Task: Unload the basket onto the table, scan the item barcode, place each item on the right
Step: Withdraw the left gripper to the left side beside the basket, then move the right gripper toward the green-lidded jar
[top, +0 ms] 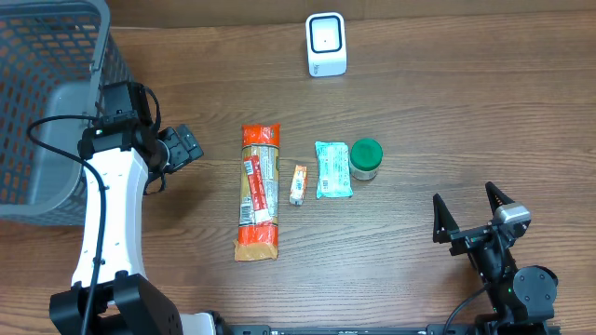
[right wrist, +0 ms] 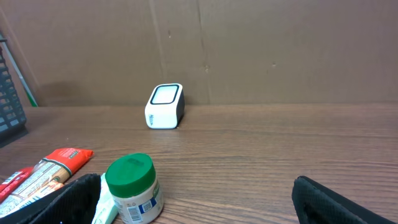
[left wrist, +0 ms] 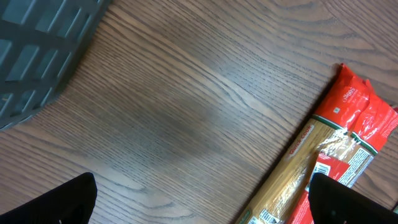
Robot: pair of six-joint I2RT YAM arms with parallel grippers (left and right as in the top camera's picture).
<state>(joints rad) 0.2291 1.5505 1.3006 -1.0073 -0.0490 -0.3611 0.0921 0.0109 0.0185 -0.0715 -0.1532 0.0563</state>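
Facing the far edge from near the tabletop's front right corner, the right gripper [top: 466, 209] is hovering well above the wood, its jaws standing wide apart and holding nothing. Bare wood is lying all around it, and open room is running from it up to the row of goods.

The left arm is rising from the front left corner and bending at the elbow. Its gripper [top: 183, 147] is pointing down, with jaws spread wide and empty, as its wrist view is showing. It is hanging over bare wood just beside the basket [top: 37, 112] at the far left corner. A strip of open wood is separating this gripper from the pasta [top: 259, 191], which is lying lengthwise mid-tabletop.

Right of the pasta, a small box [top: 298, 184] and a pouch [top: 332, 169] are lying in a row with narrow gaps between them. A green-lidded jar [top: 365, 158] is standing just beside the pouch; whether they are touching I cannot tell.

Farthest off, the scanner [top: 326, 44] is standing alone near the far edge, with open wood between it and the row.
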